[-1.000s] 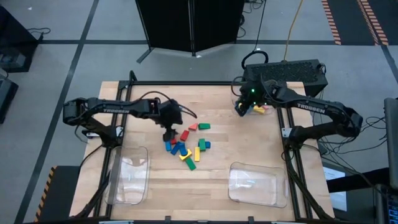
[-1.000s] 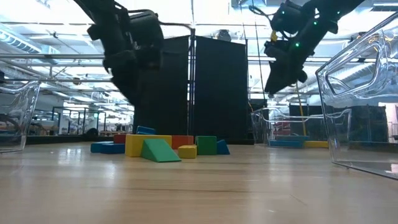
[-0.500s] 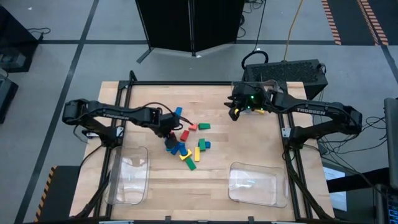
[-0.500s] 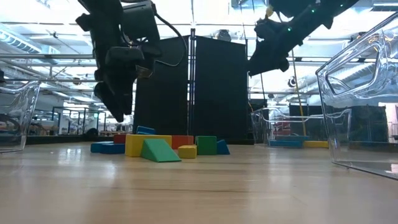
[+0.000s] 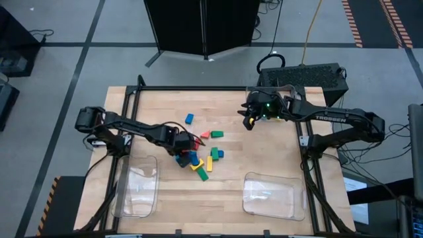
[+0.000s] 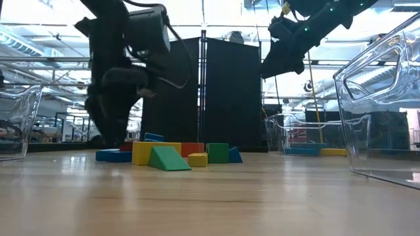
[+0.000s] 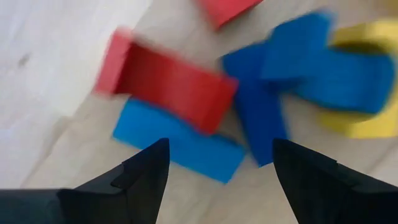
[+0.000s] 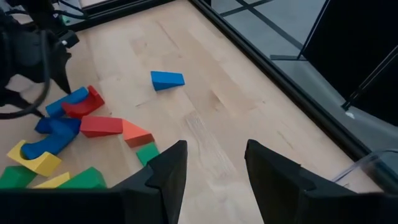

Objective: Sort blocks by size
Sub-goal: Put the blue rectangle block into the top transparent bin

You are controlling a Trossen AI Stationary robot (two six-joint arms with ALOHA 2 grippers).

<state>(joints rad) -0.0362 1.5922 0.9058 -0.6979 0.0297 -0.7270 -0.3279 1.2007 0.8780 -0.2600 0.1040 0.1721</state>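
Left claw [image 5: 186,143]: I have it low at the edge of the block pile, matte dark fingers [image 7: 140,177] spread apart with nothing between them. Directly past its tips I see a red block [image 7: 171,84], smooth and arch-shaped, lying over a flat blue block [image 7: 180,146]; both sit in line with the gap but are not touched. Just beyond the red one is a notched blue piece [image 7: 298,62] on a yellow arch-shaped piece [image 7: 360,121].

The blocks [image 5: 198,153]: a loose heap on the pale wood-grain table [image 5: 225,109], mixed blue, red, green, yellow and an orange wedge, matte with crisp corners. One blue wedge [image 5: 189,119] lies alone, apart from the heap toward the back rail. From table height I note a green ramp [image 6: 168,158] leaning in front of a long yellow bar [image 6: 146,152].

Right claw [image 5: 250,119]: raised over the back of the table, well apart from the heap, fingers part-way apart and empty.

Open room: bare wood between the heap and the right claw. Two clear plastic trays, one [image 5: 137,186] on the left arm's side of the heap and one [image 5: 268,195] on the right arm's side, both along the front edge. A black metal frame [image 5: 198,88] borders the table.
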